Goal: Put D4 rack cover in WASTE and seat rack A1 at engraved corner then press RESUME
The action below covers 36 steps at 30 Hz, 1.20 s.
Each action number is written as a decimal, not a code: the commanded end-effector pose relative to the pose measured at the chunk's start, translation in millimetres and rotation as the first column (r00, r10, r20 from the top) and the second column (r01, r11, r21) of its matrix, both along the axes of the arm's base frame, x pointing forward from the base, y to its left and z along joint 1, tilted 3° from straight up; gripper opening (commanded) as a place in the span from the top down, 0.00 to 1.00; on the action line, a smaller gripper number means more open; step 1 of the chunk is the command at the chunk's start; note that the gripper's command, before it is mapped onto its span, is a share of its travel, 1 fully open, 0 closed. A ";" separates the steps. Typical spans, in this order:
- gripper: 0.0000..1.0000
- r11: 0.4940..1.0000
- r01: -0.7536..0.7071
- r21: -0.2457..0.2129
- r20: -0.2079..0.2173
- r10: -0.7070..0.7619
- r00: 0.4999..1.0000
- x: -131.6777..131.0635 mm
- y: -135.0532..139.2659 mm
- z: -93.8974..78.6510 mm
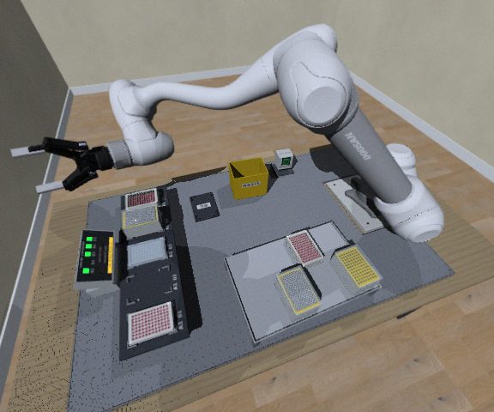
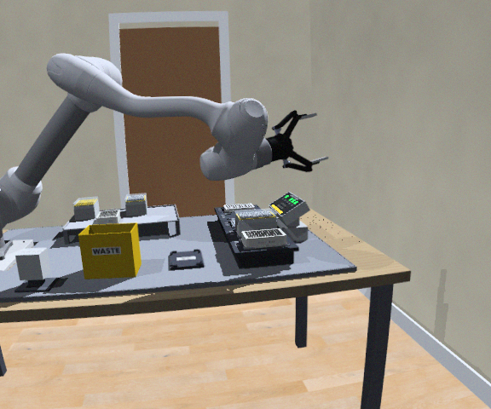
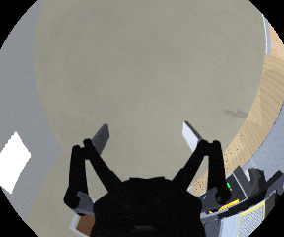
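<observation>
We hold gripper (image 1: pixel 32 169) high beyond deck's far edge, fingers spread wide, nothing between them. Step in hand, we judge: approach not yet begun. Cover sits on yellow-edged tip rack (image 1: pixel 140 216), 2nd slot from far end of deck strip (image 1: pixel 184 283). Next move calls for tilting wrist down, descending over rack, avoiding open plates. Count: 1 yellow bin (image 1: pixel 248 178), 1 black nest (image 1: pixel 204 206), 1 control panel (image 1: pixel 95 259), 4 items on strip, 3 on side shelf (image 1: pixel 256 261).

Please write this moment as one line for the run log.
pincer: open, empty, high beyond table edge | rack: cover on | bin: upright
</observation>
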<state>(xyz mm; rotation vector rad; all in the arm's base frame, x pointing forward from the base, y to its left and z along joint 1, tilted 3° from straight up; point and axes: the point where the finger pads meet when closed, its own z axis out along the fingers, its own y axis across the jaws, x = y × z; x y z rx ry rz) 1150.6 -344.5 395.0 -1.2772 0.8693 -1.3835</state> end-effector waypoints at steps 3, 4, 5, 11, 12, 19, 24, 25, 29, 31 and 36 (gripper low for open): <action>0.00 1.000 0.000 0.000 0.000 0.000 1.000 -0.1 0.0 0.4; 0.00 1.000 0.000 0.000 0.000 0.000 1.000 -0.1 0.0 0.4; 0.00 1.000 0.000 0.000 0.000 0.000 1.000 -0.1 0.0 0.4; 0.00 1.000 0.000 0.000 0.000 0.000 1.000 -0.1 0.0 0.4; 0.00 1.000 0.000 0.000 0.000 0.000 1.000 -0.1 0.0 0.4; 0.23 1.000 -0.014 -0.023 -0.030 0.014 0.999 -8.4 5.1 -2.1; 0.23 0.996 -0.053 -0.077 -0.105 0.045 0.993 -29.1 17.6 -8.2; 0.23 0.994 -0.062 -0.087 -0.121 0.051 0.991 -33.2 20.2 -9.4; 0.23 0.987 -0.096 -0.128 -0.182 0.072 0.981 -49.8 30.2 -14.3; 0.23 0.983 -0.114 -0.147 -0.213 0.081 0.974 -58.1 35.2 -16.7; 0.23 0.974 -0.142 -0.175 -0.259 0.094 0.961 -70.5 42.8 -20.4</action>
